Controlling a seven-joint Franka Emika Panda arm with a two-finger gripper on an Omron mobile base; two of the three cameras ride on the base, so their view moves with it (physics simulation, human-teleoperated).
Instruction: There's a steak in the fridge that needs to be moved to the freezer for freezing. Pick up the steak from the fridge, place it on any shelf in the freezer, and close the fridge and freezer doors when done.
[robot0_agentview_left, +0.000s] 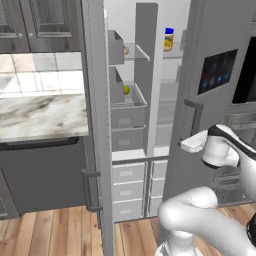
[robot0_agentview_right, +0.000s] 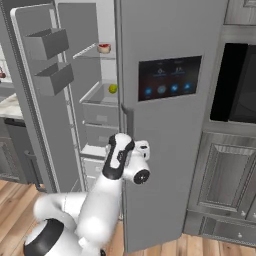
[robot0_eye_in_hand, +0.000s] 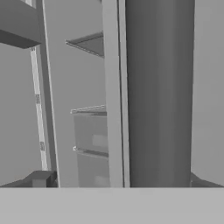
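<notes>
The gripper (robot0_agentview_left: 186, 145) sat below and left of the dark touch panel (robot0_agentview_left: 217, 70), at the edge of the panelled door (robot0_agentview_right: 165, 150) and close to its handle (robot0_agentview_left: 192, 117). Its fingertips were hidden behind the white hand in both base views, but the hand view showed that the fingers stood apart. Nothing could be seen held in it.

The hand view looked at grey upright edges and faint shelf lines, too flat and pale to sort with certainty.

The steak (robot0_agentview_right: 104, 48) lay up and to the left of the panel, on an upper glass shelf (robot0_agentview_right: 87, 51) inside the open compartment. It showed as a small, low, round piece, red with a pale rim. In the left base view a door bin (robot0_agentview_left: 115, 47) covered most of it, leaving a reddish sliver (robot0_agentview_left: 125, 50).

Lower than the steak and still left of the panel, a small yellow round thing (robot0_agentview_right: 113, 88), possibly a lemon, rested in a clear bin (robot0_agentview_right: 100, 95). A yellow jar (robot0_agentview_left: 169, 39) with a blue lid stood above and left of the panel, to the right of the centre divider (robot0_agentview_left: 150, 75); its label was too small to read.

The far-left door (robot0_agentview_right: 35, 100) stood wide open, carrying two grey bins (robot0_agentview_right: 47, 42).

The panel showed several blue glowing icons, but no lettering could be made out.
</notes>
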